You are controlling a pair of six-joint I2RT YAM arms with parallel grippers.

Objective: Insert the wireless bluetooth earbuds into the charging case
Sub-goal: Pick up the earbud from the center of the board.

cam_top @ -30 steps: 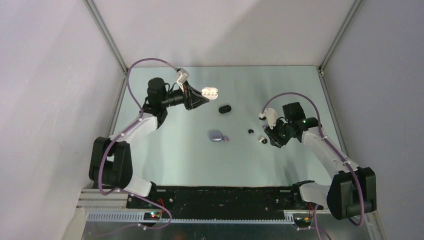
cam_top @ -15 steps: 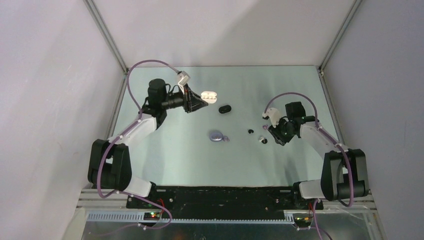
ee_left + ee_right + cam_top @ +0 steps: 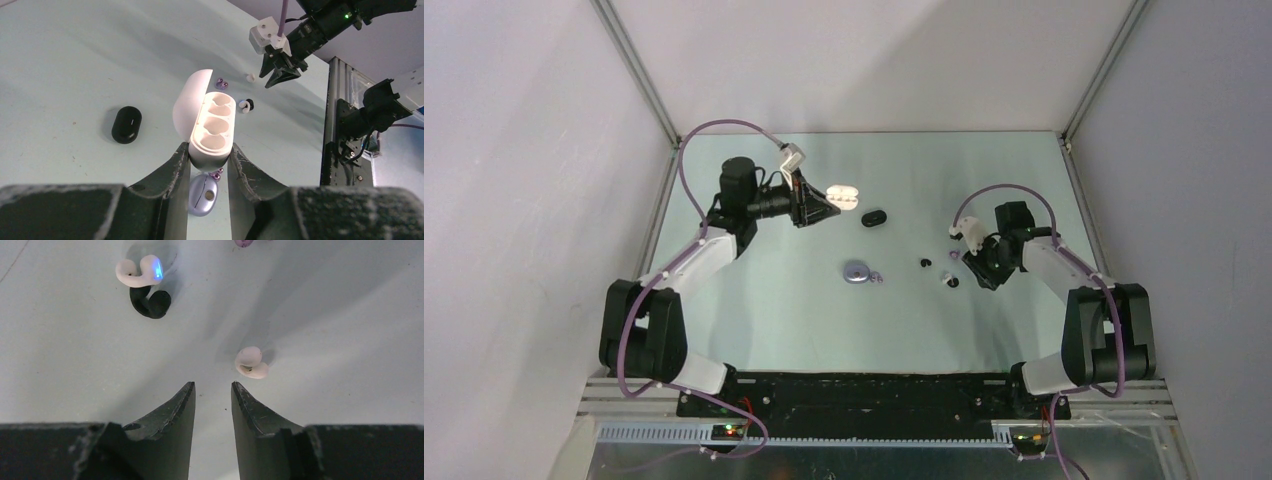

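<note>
The pick-up step looks to be in hand. The left gripper (image 3: pixel 209 151) pinches the base of a white oval plastic charging case (image 3: pixel 212 120). It seems to hold the case clear of the pale green table (image 3: pixel 824 330), near the middle. The lid is swung open, and the moulded hollows inside look bare.

The right gripper (image 3: pixel 212 387) hangs low over the table with its dark fingers slightly spread and nothing between them. A small white pebble-shaped earbud (image 3: pixel 251 362) lies just ahead of them. It is off to one side, in line with one fingertip rather than with the gap. It is glossy and kidney-curved, with a dark spot on its underside.

Next, I would say, the gripper needs a small sideways shift to centre the gap on that bud, then a descent and a gentle close. The bud is rounded and slick, so it may squirt out.

Further ahead lies a second white earbud with a blue light (image 3: pixel 145 271), touching a black hooked piece (image 3: pixel 150 302). A closed black oval case (image 3: pixel 126 124) and a lavender oval case (image 3: pixel 202 195) also lie on the table.
</note>
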